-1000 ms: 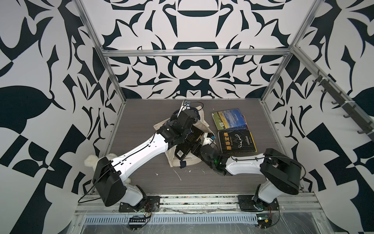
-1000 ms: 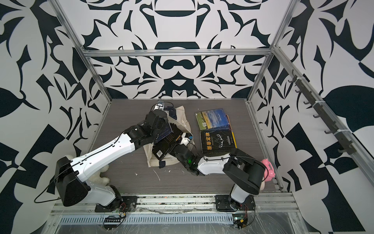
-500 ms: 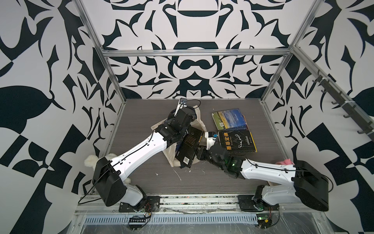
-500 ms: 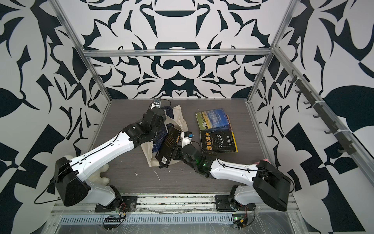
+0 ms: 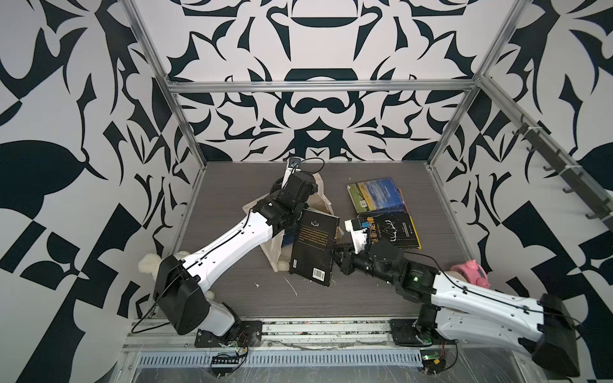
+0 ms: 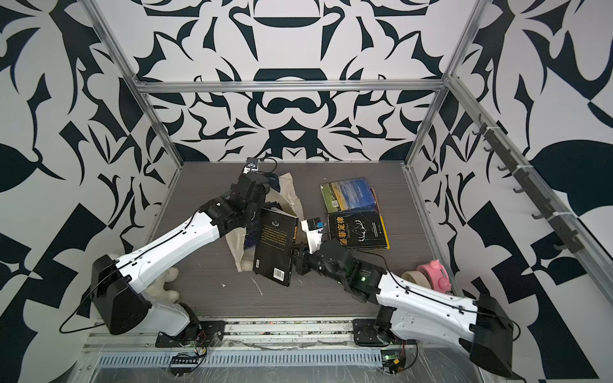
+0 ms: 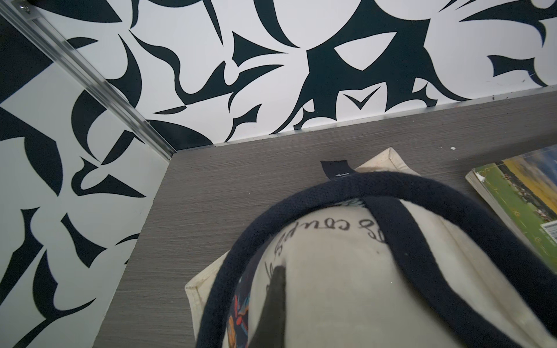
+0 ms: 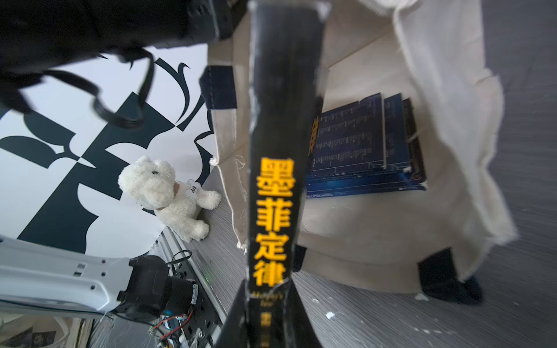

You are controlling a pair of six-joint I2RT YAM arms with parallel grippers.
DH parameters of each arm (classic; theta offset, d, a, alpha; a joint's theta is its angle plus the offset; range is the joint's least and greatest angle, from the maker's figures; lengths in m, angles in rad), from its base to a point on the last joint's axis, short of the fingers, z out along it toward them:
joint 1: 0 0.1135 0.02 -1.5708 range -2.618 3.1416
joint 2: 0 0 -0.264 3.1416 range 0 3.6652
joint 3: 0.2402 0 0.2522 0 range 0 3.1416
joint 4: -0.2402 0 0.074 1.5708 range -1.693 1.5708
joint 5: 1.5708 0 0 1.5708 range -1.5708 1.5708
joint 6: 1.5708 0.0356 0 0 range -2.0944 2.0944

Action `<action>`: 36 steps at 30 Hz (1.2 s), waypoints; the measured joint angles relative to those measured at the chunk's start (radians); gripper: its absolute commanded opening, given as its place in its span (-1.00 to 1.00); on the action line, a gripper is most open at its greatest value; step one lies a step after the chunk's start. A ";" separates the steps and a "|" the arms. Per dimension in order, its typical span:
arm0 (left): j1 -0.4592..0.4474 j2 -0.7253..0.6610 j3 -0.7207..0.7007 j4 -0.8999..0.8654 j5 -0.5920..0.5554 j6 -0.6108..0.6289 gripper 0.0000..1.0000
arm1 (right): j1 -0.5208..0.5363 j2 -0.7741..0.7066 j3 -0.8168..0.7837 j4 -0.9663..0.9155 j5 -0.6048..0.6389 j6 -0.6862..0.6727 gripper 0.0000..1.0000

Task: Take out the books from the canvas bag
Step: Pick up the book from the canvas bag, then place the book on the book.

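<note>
Right tool [image 5: 335,250] clamped across the spine of a black book [image 5: 313,248], fingers on either cover, yellow lettering running down that spine in the right wrist view. Back cover and barcode turned upward, book tilted, barcode end out over the table [image 5: 232,199], other end above the mouth of the canvas bag [image 5: 320,195]; contact with the table not discernible. Left tool [image 7: 277,271] with jaws together, one dark finger [image 7: 271,307] against the lettered canvas beneath the looped navy handle [image 7: 391,186]; any pinch on the fabric impossible to confirm. Bag on its side mid-table, mouth gaping toward the right arm, at least two dark blue books [image 8: 361,144] flat inside. At least three more books out on the table, right of the bag: on top, landscape-cover book [image 5: 374,195] farther back, black book with yellow title [image 5: 391,230] nearer, touching it. White plush bear [image 8: 168,192] seated by the left arm's base.
</note>
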 measured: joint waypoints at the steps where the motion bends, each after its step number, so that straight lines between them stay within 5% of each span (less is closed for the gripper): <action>1: 0.002 0.000 0.000 -0.001 0.000 -0.001 -1.00 | 0.001 -0.032 0.000 -0.019 0.015 -0.005 -1.00; 8: 0.009 0.000 0.002 -0.003 0.000 -0.004 -1.00 | -0.011 -0.245 0.001 -0.102 0.251 -0.035 -1.00; 16: 0.009 0.002 0.003 -0.007 0.008 -0.012 -1.00 | -0.122 -0.218 0.033 -0.144 0.423 -0.072 -1.00; 27: 0.015 0.006 0.003 -0.014 0.033 -0.026 -1.00 | -0.539 0.070 0.184 -0.068 0.264 0.006 -1.00; 36: 0.015 0.016 0.003 -0.014 0.062 -0.035 -1.00 | -0.677 0.391 0.275 0.093 0.108 0.142 -1.00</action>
